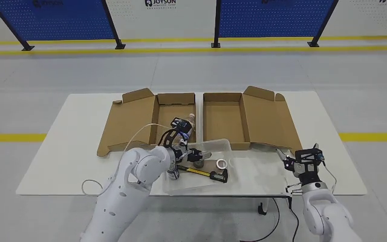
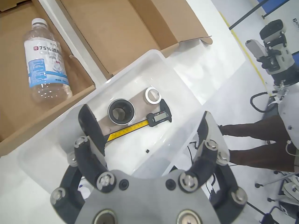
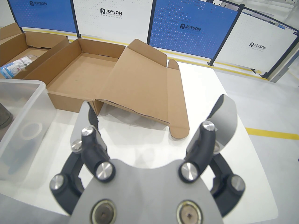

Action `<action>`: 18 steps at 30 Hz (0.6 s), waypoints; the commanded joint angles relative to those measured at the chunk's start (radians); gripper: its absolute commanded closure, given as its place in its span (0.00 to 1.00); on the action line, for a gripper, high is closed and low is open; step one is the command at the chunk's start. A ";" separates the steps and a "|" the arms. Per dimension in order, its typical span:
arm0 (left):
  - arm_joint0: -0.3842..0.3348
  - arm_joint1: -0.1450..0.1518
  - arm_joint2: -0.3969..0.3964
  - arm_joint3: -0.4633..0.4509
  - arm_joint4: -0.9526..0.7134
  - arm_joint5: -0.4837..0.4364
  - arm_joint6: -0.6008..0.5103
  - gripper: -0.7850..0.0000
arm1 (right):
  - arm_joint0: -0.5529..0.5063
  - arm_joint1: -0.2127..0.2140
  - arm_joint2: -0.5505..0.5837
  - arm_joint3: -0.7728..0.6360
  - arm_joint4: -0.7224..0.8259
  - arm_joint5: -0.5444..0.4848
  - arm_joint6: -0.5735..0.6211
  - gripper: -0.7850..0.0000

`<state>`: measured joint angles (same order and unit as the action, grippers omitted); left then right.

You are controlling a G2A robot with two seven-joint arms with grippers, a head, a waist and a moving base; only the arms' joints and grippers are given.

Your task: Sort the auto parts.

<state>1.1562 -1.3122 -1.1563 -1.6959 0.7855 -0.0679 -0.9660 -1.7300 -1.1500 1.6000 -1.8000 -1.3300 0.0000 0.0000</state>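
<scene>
**A:** Which arm takes the next grab?

**B:** Left, I reckon. The left pincer [image 2: 147, 117] hangs wide open and empty over the clear bin [image 2: 163, 59]. The black sleeve [image 2: 121, 111] is just below it, beside the white ring [image 2: 152, 95] and the caliper [image 2: 149, 123]. The caliper's long axis runs nearly finger to finger, so probably a wrist turn first. The right pincer [image 3: 155, 108], also spread and empty, is well apart at the counter [image 1: 72, 133] edge.

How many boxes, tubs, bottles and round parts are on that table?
Cardboard boxes: 2, the left box and the right box
Clear tub: 1
Plastic bottle: 1, lying in the left box
Round parts: 2, a dark ring and a white ring, both in the tub
Total: 6
</scene>
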 commanded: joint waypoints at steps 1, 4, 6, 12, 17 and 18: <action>0.000 0.000 -0.001 -0.001 0.000 -0.002 0.000 0.00 | 0.000 0.000 0.000 0.000 0.000 0.000 0.000 0.00; 0.000 0.000 -0.001 -0.001 0.000 -0.002 0.000 0.00 | 0.000 0.000 0.000 0.000 0.000 0.000 0.000 0.00; 0.000 0.000 -0.001 -0.001 0.000 -0.002 0.000 0.00 | 0.000 0.000 0.000 0.000 0.000 0.000 0.000 0.00; 0.009 0.000 0.013 -0.001 -0.006 -0.002 0.004 0.00 | 0.000 0.000 0.000 0.000 0.000 0.000 0.000 0.00; -0.016 -0.007 0.049 0.032 -0.017 0.114 -0.064 0.00 | 0.000 0.000 0.000 0.000 0.000 0.000 0.000 0.00; -0.028 -0.010 0.056 0.042 -0.039 0.148 -0.066 0.00 | 0.000 0.000 0.000 0.000 0.000 0.000 0.000 0.00</action>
<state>1.1397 -1.3190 -1.1076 -1.6657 0.7689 0.0405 -1.0258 -1.7300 -1.1500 1.6000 -1.8000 -1.3300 0.0000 0.0000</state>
